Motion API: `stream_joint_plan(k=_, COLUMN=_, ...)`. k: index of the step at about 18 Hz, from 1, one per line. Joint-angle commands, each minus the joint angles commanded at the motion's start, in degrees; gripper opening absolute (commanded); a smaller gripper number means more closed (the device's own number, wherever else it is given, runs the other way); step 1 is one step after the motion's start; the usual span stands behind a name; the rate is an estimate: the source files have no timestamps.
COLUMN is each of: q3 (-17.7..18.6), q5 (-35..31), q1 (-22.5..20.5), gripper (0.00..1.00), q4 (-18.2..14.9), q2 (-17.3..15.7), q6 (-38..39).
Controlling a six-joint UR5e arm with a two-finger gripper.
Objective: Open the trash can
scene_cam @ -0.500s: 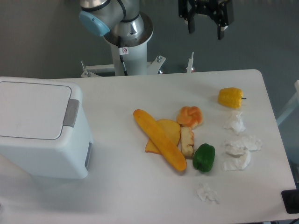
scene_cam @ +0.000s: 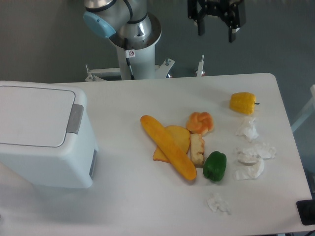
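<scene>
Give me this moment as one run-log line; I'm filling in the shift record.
task: open trash can | lid: closed | tool: open, empty, high above table's far edge | contact: none | stage: approach not begun

- You can see one small red-and-white sticker (scene_cam: 131, 53) on the robot's pedestal column (scene_cam: 137, 61); its sign is too small to read.
- You'll find no other readable text.

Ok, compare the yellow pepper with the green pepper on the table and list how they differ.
The yellow pepper is yellow; the green pepper is dark green. The yellow pepper lies alone near the table's far right edge; the green pepper sits nearer the camera, right beside the pale strip in the vegetable pile. Both are small, blocky peppers with crumpled white paper nearby.
</scene>
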State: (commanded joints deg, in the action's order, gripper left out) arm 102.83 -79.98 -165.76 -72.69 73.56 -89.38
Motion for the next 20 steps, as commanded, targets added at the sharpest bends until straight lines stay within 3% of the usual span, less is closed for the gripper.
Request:
stream_joint_plan(k=7, q3=-0.4, q5=2.2, q1=0.0, gripper=1.00, q4=-0.3, q2=-0.2, q6=0.6)
stream_joint_plan(k=13, q3=-0.4, q5=8.9, q1=0.4, gripper=1.00, q4=-0.4, q2=-1.0, q6=8.7)
stream_joint_plan(k=20, q3=-1.0, q5=9.9, q1=4.4, gripper=1.00, q4=-0.4, q2=-0.9, q6=16.0)
